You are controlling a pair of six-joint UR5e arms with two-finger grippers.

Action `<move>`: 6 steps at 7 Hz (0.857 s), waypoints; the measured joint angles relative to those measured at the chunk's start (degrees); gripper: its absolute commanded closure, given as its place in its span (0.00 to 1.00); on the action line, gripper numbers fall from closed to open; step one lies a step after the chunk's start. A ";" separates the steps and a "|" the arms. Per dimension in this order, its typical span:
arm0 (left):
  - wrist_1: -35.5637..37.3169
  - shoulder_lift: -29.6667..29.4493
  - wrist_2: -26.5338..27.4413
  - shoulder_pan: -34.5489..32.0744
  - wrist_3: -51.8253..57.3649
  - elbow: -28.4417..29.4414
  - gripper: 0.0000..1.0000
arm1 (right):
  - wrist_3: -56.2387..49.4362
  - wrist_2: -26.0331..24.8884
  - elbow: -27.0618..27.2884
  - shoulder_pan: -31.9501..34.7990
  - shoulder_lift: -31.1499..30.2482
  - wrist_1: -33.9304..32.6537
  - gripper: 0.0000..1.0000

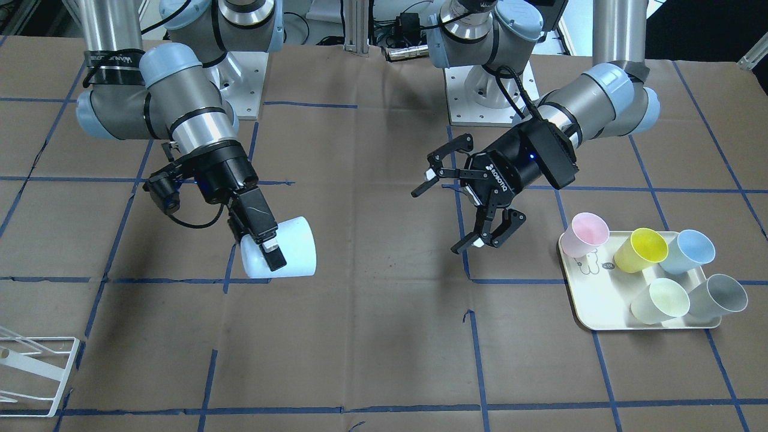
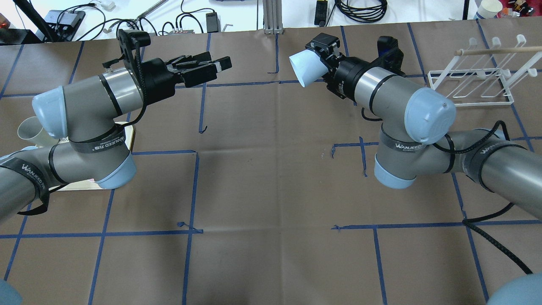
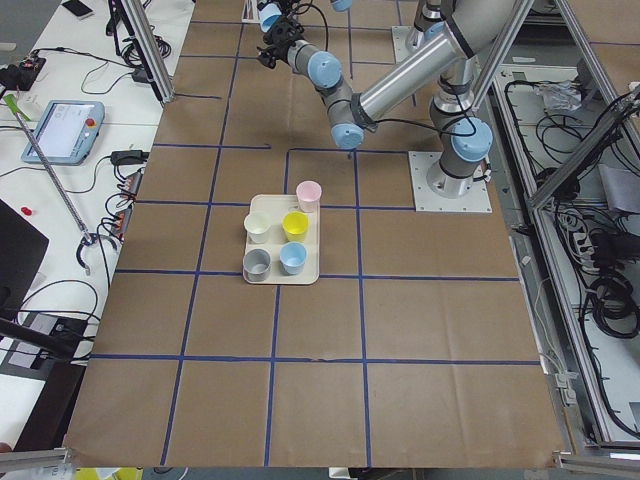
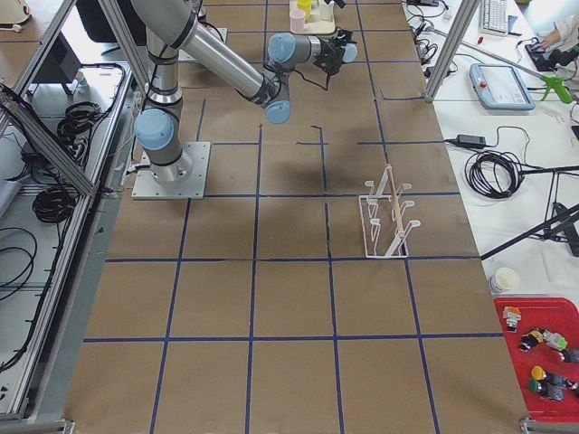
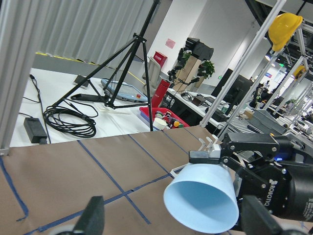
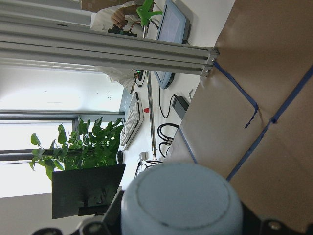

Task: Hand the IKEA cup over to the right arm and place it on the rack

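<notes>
**Cup in right tool; rack step not yet done**

The pale-blue cup [image 1: 295,245] is held sideways above the desk [image 1: 372,336]. The right tool [image 1: 267,249] is clamped on its wall near the base. The cup's mouth faces the left tool [image 1: 453,210], which is spread wide, empty and well apart, so the handover looks done. The rack [image 2: 474,78] stands unloaded on the right tool's side. The sideways hold probably suits slipping the cup over a rod.

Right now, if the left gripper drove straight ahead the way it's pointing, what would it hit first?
Most likely the pale blue cup, its mouth facing that way, held in the right gripper. The left gripper is open, and only bare table shows between them. Whether their heights line up is hard to judge.
</notes>
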 measured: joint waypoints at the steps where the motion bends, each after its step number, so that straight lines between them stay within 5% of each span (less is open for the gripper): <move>1: -4.10 1.15 3.90 0.21 -0.05 0.29 0.01 | -9.63 -0.15 0.02 -2.08 0.03 0.08 0.62; 6: -40.09 8.18 28.48 -1.53 -0.18 10.72 0.01 | -50.47 -1.04 -2.36 -13.18 0.17 6.66 0.69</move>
